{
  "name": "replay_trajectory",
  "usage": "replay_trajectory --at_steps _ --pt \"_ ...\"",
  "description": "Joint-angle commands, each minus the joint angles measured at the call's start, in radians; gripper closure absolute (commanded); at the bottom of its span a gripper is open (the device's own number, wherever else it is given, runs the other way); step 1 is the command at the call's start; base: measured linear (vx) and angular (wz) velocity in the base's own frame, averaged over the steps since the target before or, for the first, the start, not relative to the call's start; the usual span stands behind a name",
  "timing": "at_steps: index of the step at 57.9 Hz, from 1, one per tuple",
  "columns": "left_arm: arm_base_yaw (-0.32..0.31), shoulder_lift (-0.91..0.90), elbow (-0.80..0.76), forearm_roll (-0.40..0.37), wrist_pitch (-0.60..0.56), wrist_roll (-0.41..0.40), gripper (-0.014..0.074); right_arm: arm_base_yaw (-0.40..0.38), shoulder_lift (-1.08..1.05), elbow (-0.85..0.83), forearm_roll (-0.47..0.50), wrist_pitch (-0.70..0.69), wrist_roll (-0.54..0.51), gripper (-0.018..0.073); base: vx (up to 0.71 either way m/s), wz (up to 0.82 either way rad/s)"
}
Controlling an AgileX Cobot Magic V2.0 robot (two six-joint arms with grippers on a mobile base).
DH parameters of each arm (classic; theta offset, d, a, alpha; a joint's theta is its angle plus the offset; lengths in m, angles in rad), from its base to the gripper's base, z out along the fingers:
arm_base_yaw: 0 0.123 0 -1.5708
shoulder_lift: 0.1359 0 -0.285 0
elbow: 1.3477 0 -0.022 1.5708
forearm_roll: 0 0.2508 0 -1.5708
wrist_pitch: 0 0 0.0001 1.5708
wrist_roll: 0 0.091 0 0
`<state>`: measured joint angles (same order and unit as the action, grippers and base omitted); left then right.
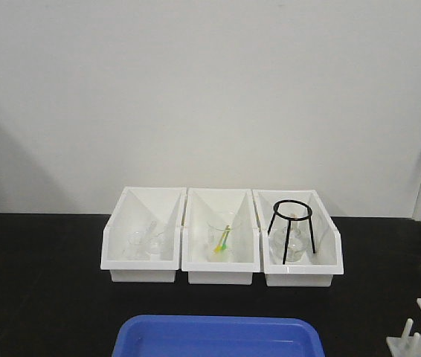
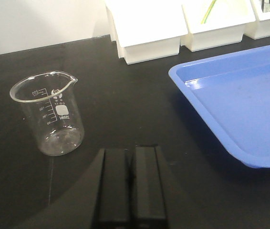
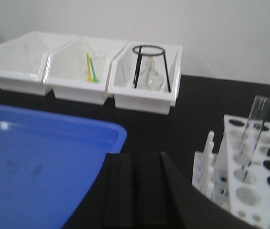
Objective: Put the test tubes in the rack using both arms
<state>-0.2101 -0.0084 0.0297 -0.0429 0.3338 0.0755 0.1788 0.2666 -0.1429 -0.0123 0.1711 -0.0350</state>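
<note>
Glass in view: one test tube (image 3: 255,128) standing upright in a hole of the rack (image 3: 249,186), at the right of the blue tray (image 3: 39,162). Left fingers (image 2: 131,191) pressed together, holding nothing, just beside the empty beaker (image 2: 49,114) on the black surface (image 2: 125,90). Right fingers (image 3: 136,193) likewise pressed together and empty, between tray and rack. No other loose tube plainly seen; glassware in the white bins (image 1: 222,242) too blurred to tell. Probably between transfers or finished. Next: locate a tube, spread fingers, approach.
</note>
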Motion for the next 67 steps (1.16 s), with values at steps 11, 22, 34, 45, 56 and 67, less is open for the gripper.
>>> replay_trajectory --at_steps 11,22,34,45,56,67 --pt "0.002 -0.010 0.026 -0.002 -0.080 -0.010 0.0611 -0.166 -0.212 0.184 0.047 -0.130 0.002 0.0564 0.00 0.00" --pt "0.002 -0.011 0.026 -0.002 -0.080 -0.010 0.0611 -0.205 -0.282 0.184 0.012 -0.112 0.005 0.0564 0.00 0.00" --pt "0.002 -0.010 0.026 -0.002 -0.080 -0.010 0.0611 -0.205 -0.285 0.184 0.012 -0.109 0.004 0.0564 0.00 0.00" --pt "0.002 -0.010 0.026 -0.002 -0.080 -0.010 0.0611 -0.205 -0.285 0.184 0.012 -0.109 0.004 0.0564 0.00 0.00" --pt "0.002 -0.010 0.026 -0.002 -0.080 -0.010 0.0611 -0.205 -0.285 0.184 0.012 -0.109 0.004 0.0564 0.00 0.00" --pt "0.002 -0.010 0.026 -0.002 -0.080 -0.010 0.0611 -0.205 -0.285 0.184 0.012 -0.109 0.004 0.0564 0.00 0.00"
